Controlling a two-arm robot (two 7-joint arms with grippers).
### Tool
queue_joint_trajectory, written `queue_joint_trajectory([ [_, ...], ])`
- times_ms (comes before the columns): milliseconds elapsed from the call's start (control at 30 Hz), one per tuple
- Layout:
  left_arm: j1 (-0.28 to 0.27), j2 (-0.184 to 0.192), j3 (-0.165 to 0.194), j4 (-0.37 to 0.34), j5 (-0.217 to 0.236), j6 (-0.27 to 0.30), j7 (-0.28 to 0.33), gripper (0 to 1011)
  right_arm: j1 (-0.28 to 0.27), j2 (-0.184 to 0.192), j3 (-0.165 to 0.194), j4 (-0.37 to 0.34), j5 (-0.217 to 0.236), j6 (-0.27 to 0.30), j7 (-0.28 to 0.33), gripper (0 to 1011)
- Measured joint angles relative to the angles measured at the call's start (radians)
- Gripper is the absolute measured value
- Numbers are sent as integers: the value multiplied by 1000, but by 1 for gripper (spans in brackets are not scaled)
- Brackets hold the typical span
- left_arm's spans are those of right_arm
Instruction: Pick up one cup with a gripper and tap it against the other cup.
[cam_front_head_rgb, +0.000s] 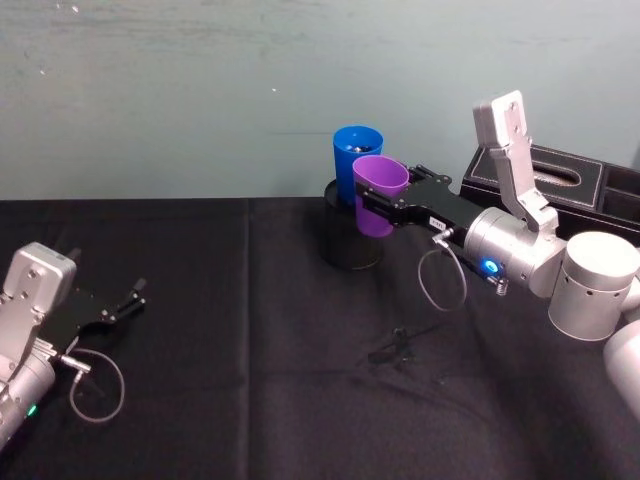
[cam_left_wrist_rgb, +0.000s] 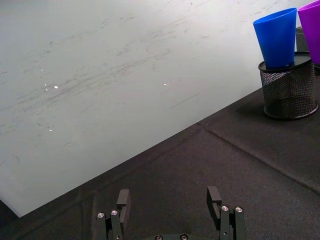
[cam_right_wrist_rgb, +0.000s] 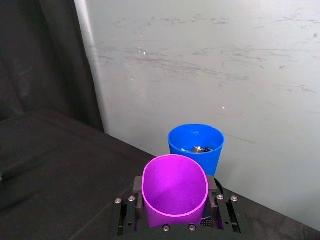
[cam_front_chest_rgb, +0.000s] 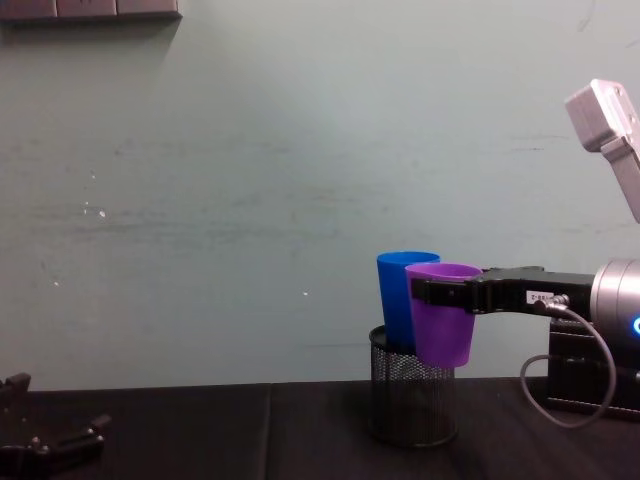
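Note:
My right gripper is shut on the purple cup and holds it upright, off the table. Right beside it, toward the wall, the blue cup stands on a black mesh pen holder. In the chest view the purple cup overlaps the blue cup; whether they touch I cannot tell. The right wrist view shows the purple cup between the fingers, the blue cup just beyond. My left gripper rests open at the table's left.
A black box stands at the back right by the wall. A small dark object lies on the black cloth in front of the right arm. The pale wall rises close behind the pen holder.

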Motion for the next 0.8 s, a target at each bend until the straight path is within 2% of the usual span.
queue_joint_trajectory([
  [800,0,0,0,0,0,0,0,1000,-1,2,-2,-2,0,-1,0,715],
])
